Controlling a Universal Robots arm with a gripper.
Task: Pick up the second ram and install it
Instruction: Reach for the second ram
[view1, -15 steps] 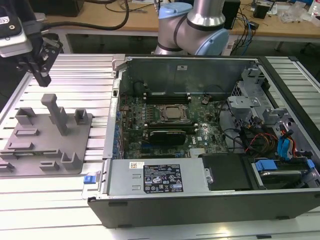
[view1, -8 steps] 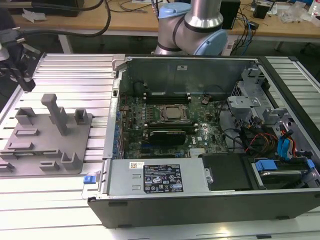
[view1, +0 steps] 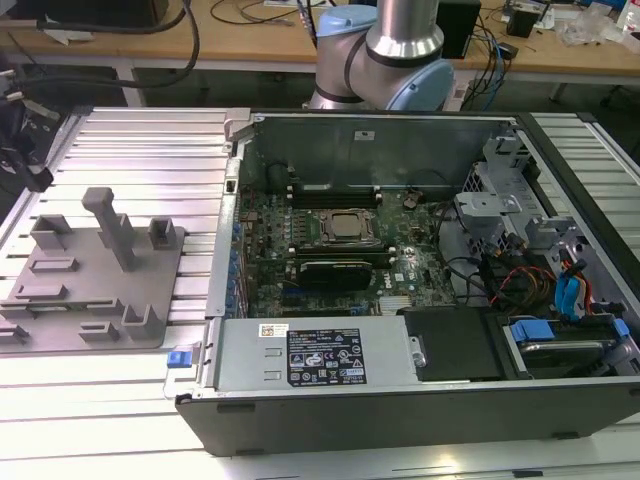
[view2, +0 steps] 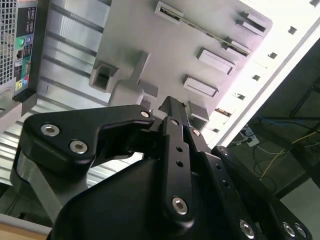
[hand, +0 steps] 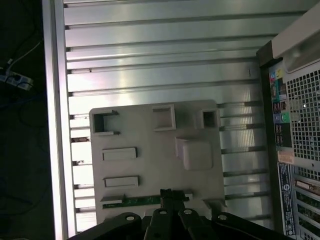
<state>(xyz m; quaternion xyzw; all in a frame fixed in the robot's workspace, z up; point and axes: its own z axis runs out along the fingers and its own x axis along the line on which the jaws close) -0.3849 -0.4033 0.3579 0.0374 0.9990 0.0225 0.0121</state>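
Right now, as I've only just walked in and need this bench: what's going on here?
The robot arm's gripper hangs over the grey fixture plate, which sits beside the open case. A green ram lies in a slot of that plate, close to the gripper in the first wrist view. It is not yet picked up.

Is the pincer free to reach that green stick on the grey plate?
Probably yes: the pincer seems to hang to one side of the green stick, which lies bare in its slot on the grey plate, nothing showing between them.
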